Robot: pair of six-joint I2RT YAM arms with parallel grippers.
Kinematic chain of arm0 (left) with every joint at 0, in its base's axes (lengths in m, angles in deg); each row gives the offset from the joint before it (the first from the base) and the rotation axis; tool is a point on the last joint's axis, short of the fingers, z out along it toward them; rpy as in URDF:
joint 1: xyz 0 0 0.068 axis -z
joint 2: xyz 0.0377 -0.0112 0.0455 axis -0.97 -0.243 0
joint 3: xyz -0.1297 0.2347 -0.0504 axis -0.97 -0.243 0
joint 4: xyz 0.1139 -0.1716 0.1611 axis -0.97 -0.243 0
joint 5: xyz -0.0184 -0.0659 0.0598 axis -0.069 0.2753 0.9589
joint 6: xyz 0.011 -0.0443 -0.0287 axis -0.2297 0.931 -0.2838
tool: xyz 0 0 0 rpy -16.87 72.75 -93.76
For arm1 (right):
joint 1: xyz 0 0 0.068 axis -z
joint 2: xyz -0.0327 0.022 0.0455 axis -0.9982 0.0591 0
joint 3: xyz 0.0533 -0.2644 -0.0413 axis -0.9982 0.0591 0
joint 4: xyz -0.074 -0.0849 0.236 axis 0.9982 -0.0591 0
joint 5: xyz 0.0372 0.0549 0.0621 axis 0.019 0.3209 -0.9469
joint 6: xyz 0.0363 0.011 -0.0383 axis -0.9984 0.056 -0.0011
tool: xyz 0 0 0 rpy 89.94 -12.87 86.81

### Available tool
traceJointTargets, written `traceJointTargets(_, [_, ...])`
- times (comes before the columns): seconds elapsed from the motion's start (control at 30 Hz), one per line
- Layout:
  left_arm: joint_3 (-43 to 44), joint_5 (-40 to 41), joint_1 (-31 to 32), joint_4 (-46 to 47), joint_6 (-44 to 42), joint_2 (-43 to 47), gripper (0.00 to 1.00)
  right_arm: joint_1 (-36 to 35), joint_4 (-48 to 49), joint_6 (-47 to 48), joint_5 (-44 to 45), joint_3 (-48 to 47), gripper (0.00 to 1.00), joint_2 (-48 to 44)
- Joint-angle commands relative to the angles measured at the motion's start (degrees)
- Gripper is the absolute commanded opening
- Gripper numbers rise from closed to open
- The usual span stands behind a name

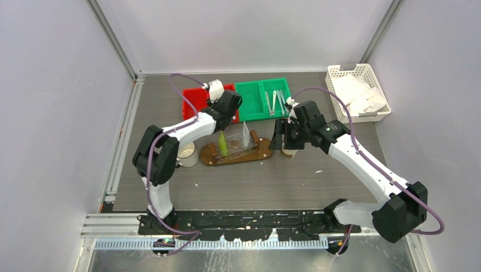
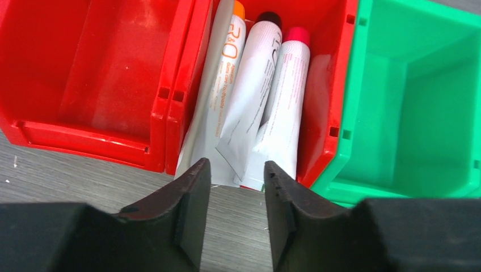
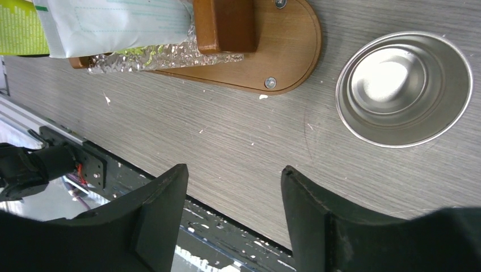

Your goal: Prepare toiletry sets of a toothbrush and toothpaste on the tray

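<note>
1. Left gripper (image 2: pixel 235 168): poised over the near end of a red bin (image 2: pixel 334 73); jaws apart, nothing between them.
2. That red bin holds at least four whitish tubes lying side by side with flat ends toward the gripper: an orange-capped tube (image 2: pixel 218 85), a black-capped tube (image 2: pixel 252 79), a pink-capped tube (image 2: pixel 288 96) and another along the left wall.
3. Second red bin (image 2: pixel 85 73): touching the first on its left.
4. Green bins (image 1: pixel 249 101): a pair just right of the red ones at the far side of the desk (image 1: pixel 295 181). Pale toothbrushes (image 1: pixel 276 101) lie in the right-hand one.
5. Right gripper (image 3: pixel 233 173): above bare desk between the wooden tray (image 3: pixel 283 51) and a metal cup (image 3: pixel 403 88); jaws wide apart, gripping nothing.
6. On the wooden tray, in a clear ribbed holder (image 3: pixel 164 56), stand a yellow-green tube (image 1: pixel 223 144) and a whitish tube (image 1: pixel 245 134), side by side with the narrow ends up.
7. White cup (image 1: pixel 187 154): on the desk just left of the tray.
8. White basket (image 1: pixel 340 73): far right corner, holding white material I cannot identify.
</note>
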Motion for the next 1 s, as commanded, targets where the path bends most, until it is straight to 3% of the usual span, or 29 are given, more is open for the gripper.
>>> traceJointTargets(0.0, [3.02, 2.35, 0.26, -0.04, 1.10, -2.41, 0.46, 0.13, 1.56, -0.36, -0.40, -0.31, 0.70, 0.00])
traceJointTargets(0.03, [3.59, 2.32, 0.23, -0.29, 1.17, -2.91, 0.49, 0.12, 1.58, -0.27, -0.43, -0.31, 0.74, -0.08])
traceJointTargets(0.07, [3.99, 2.36, 0.19, -0.49, 1.26, -3.52, 0.52, 0.12, 1.55, -0.27, -0.51, -0.31, 0.88, -0.26])
traceJointTargets(0.1, [4.33, 2.26, 0.19, -0.53, 1.21, -3.85, 0.54, 0.11, 1.58, -0.27, -0.60, -0.31, 0.95, -0.43])
traceJointTargets(0.13, [4.67, 2.26, 0.17, -0.54, 1.07, -4.15, 0.54, 0.12, 1.65, -0.23, -0.62, -0.24, 0.96, -0.56])
traceJointTargets(0.33, [5.66, 2.98, -0.27, -0.31, 1.36, -5.54, 0.55, 0.13, 1.73, -0.30, -0.14, -0.22, 0.92, -0.45])
traceJointTargets(0.4, [5.65, 3.18, -0.42, 0.09, 1.36, -5.80, 0.54, 0.11, 1.69, -0.38, 0.32, -0.22, 0.99, -0.29])
traceJointTargets(0.47, [5.94, 3.09, -0.75, 0.16, 1.30, -6.04, 0.53, 0.13, 1.47, -0.28, 0.51, -0.31, 1.00, -0.38])
traceJointTargets(0.7, [5.69, 3.04, -1.24, 0.88, 1.28, -6.02, 0.36, 0.15, 1.64, -0.29, 0.58, -0.31, 1.00, -0.72])
traceJointTargets(0.97, [6.20, 3.09, -1.48, 0.95, 1.27, -7.16, 0.23, 0.15, 1.87, -0.40, 0.23, 0.03, 1.00, -0.85])
